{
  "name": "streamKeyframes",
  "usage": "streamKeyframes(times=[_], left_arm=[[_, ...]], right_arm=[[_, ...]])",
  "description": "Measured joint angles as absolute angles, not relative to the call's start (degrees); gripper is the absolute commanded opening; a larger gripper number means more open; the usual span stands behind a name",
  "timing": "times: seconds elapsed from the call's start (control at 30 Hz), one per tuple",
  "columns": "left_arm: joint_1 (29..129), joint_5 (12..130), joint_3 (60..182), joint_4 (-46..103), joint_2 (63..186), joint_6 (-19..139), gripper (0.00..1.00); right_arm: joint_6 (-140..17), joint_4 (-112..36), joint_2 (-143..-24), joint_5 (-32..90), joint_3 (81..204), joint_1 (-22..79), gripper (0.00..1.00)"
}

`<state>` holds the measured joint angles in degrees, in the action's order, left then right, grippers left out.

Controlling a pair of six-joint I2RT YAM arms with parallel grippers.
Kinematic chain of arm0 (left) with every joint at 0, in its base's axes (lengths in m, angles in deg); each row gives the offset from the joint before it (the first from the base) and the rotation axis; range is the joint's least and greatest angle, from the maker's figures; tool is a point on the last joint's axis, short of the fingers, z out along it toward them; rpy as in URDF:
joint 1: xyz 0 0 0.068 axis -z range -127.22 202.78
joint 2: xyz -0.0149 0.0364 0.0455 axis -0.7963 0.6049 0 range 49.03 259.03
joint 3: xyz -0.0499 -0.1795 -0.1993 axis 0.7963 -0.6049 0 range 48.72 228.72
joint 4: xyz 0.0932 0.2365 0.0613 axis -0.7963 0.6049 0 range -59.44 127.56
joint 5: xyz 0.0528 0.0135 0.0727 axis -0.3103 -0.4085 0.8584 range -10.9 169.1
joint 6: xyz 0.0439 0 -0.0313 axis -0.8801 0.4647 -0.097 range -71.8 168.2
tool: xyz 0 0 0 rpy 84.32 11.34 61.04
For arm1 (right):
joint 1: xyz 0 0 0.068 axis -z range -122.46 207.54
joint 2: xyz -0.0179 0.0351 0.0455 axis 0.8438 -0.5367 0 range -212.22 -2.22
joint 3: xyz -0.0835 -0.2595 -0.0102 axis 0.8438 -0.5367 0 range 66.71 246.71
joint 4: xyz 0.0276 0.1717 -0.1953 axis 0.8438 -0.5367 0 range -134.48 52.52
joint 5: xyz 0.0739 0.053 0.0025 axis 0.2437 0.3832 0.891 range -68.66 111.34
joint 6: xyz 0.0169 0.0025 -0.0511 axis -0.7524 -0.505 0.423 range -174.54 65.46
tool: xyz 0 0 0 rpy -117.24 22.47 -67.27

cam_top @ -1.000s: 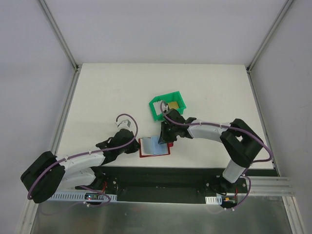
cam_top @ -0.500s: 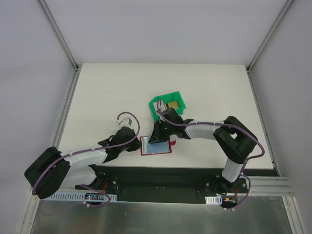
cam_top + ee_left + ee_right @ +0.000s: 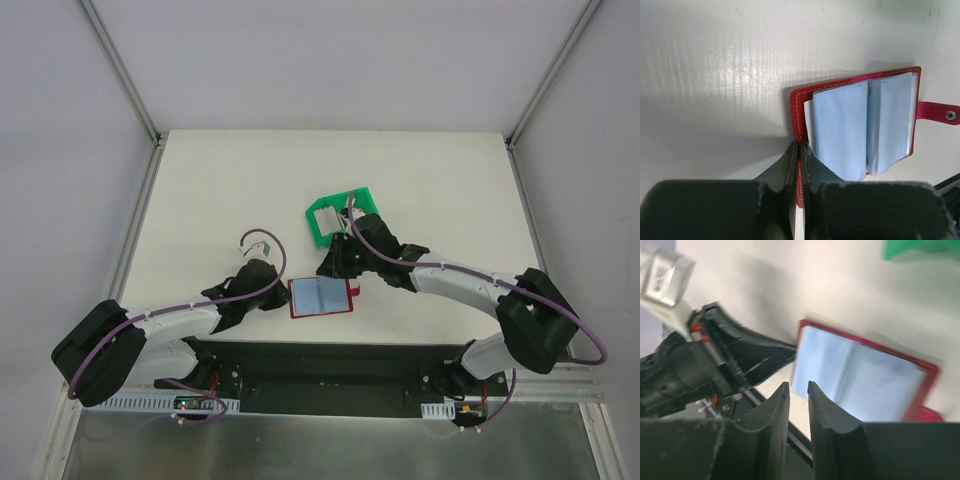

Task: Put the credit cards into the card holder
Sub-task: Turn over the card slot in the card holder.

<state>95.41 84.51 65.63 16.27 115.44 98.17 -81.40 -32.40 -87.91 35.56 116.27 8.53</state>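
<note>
- Plainly, the small dark red folding card holder lies open, pale blue-grey pockets up, near the white table's near edge, about 6 o'clock from its middle.
- Its red snap tab sticks out at the holder's 3 o'clock overhead.
- Only the left wrist view shows the left gripper pinched tight on the red cover's edge, at 9 o'clock overhead.
- Only the right wrist view shows the right gripper with a narrow gap, nothing in it; overhead it sits at the holder's 12 o'clock.
- The green plastic bin stands beyond at 12 o'clock, partly covered by the right arm, its contents too small to tell.
- A pale strip edges the left pocket: card or lining, I cannot tell.
</note>
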Motion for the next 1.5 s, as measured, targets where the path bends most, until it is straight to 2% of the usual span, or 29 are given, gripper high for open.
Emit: streamKeyframes(times=[0.17, 0.5, 0.97, 1.5], left_arm=[[95.41, 84.21, 65.63, 16.32, 115.35, 98.13, 0.00], [95.41, 83.97, 65.63, 16.78, 115.00, 97.30, 0.00], [95.04, 83.42, 65.67, 16.34, 115.37, 96.62, 0.00], [94.95, 83.44, 66.59, 16.36, 116.42, 95.33, 0.00]], right_arm=[[-81.37, -36.36, -86.62, 31.40, 114.06, 11.83, 0.22], [-82.60, -41.93, -89.35, 28.15, 111.68, 12.29, 0.22], [-84.78, -36.44, -93.85, 32.21, 110.50, 13.36, 0.22], [-80.76, -43.87, -93.92, 28.04, 116.31, 8.79, 0.09]])
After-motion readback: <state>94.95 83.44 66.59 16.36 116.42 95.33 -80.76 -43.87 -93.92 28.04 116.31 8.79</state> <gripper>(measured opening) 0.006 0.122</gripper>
